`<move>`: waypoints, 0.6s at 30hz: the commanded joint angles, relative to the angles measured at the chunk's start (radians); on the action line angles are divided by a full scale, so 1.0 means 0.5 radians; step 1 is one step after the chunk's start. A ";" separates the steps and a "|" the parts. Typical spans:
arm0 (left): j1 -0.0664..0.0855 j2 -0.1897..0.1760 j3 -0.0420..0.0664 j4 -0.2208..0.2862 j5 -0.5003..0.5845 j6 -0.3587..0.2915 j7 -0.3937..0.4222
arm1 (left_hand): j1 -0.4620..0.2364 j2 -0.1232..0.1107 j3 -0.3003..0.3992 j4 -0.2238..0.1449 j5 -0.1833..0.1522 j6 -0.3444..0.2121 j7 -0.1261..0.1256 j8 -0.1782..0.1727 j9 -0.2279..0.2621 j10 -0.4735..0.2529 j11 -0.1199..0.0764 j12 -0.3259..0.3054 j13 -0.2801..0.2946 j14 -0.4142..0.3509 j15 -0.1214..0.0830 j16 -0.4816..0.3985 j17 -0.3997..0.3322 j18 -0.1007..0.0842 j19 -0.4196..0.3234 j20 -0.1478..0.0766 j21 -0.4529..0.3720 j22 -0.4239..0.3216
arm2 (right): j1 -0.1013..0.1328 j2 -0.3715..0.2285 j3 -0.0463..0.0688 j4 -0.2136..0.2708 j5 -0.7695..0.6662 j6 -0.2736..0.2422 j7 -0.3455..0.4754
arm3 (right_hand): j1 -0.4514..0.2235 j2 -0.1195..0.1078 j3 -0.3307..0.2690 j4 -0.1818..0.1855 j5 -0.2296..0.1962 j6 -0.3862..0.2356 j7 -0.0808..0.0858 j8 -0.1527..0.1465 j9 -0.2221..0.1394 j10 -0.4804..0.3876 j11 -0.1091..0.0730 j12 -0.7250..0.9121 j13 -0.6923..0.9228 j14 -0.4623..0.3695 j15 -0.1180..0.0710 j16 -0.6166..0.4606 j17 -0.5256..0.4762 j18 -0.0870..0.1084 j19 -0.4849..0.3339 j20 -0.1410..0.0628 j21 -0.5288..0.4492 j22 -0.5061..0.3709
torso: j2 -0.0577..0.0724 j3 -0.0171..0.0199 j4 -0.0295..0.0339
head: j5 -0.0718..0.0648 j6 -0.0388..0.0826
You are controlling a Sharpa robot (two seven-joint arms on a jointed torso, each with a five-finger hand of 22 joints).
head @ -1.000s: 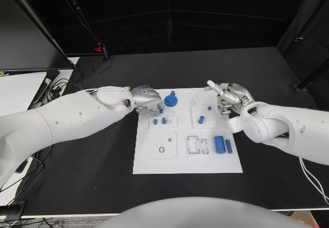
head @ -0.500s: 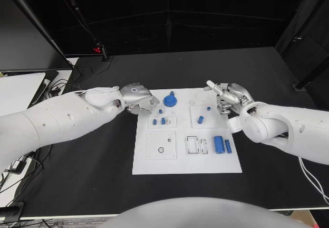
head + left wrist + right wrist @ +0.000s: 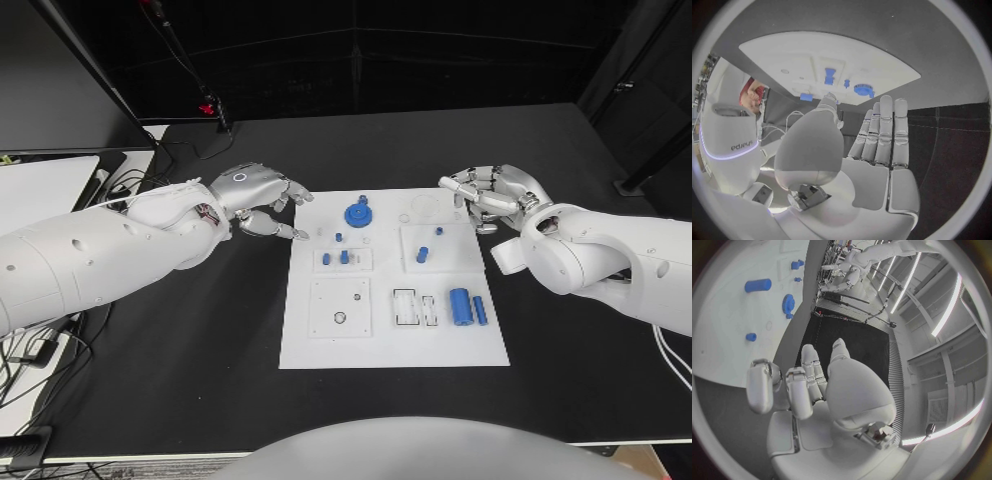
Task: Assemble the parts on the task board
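From the head view, I see the task board [image 3: 392, 345] lying flat in the middle of the black counter [image 3: 216, 340]. My left hand [image 3: 267, 205] hovers just off its far left corner, fingers apart and holding nothing. My right hand [image 3: 490, 195] sits beside the far right corner, fingers curled in loosely; nothing shows in them. The blue gear [image 3: 358, 213] lies near the far edge, and the blue cylinder [image 3: 460, 304] lies near the right edge, its long axis running toward and away from me, with a thinner blue pin [image 3: 479, 308] just beside it. I judge these parts light, rigid and smooth; I'd pinch the cylinder across its middle.

In the left wrist view, the fingers [image 3: 886, 130] stretch straight toward the board's edge, empty.

In the right wrist view, the fingers [image 3: 798, 390] bend over bare counter beside the board, grasping nothing.
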 commanded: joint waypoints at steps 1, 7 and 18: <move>0.006 -0.042 0.001 0.079 0.863 -0.163 0.250 | -0.041 0.007 -0.072 0.007 0.045 0.016 0.016 0.019 -0.010 -0.044 0.021 0.025 -0.009 -0.128 0.033 -0.165 -0.120 -0.010 -0.170 0.028 -0.193 -0.077 | 0.046 -0.008 0.001 -0.002 -0.392 0.052 -0.118 | 0.114 0.006 0.018 -0.007 -0.066 0.116 -0.004 -0.055 -0.007 -0.029 -0.016 -0.332 -0.282 0.161 -0.030 -0.006 0.441 0.000 0.079 -0.032 0.070 0.422 | -0.005 0.0029 0.011 | -0.001 0.003; 0.003 -0.109 0.000 0.229 1.806 -0.159 0.635 | -0.224 -0.195 -0.236 0.015 0.081 -0.032 0.063 0.007 -0.034 -0.236 0.086 0.000 -0.018 -0.544 0.153 -0.465 -0.325 -0.093 -0.571 0.099 -0.590 -0.279 | 0.097 0.009 0.000 -0.067 -0.886 0.063 -0.186 | 0.311 -0.010 0.064 -0.005 -0.162 0.275 -0.021 -0.225 -0.010 -0.020 -0.014 -0.844 -0.745 0.187 -0.034 0.002 0.464 -0.022 0.164 -0.049 0.134 0.450 | -0.002 0.0002 0.010 | -0.020 0.016; -0.026 -0.150 0.000 0.424 2.700 -0.032 0.997 | -0.289 -0.317 -0.329 0.025 0.158 -0.398 0.180 -0.067 -0.038 -0.686 0.210 -0.096 0.000 -1.172 0.282 -0.705 -0.474 -0.132 -1.030 0.189 -1.099 -0.776 | 0.106 0.102 -0.002 -0.175 -1.818 0.027 -0.325 | 0.518 -0.073 0.143 0.018 -0.245 0.415 -0.071 -0.535 -0.009 0.114 -0.027 -1.211 -1.156 0.198 -0.053 0.004 0.475 -0.013 0.169 -0.066 0.088 0.418 | -0.003 0.0010 0.001 | -0.085 0.027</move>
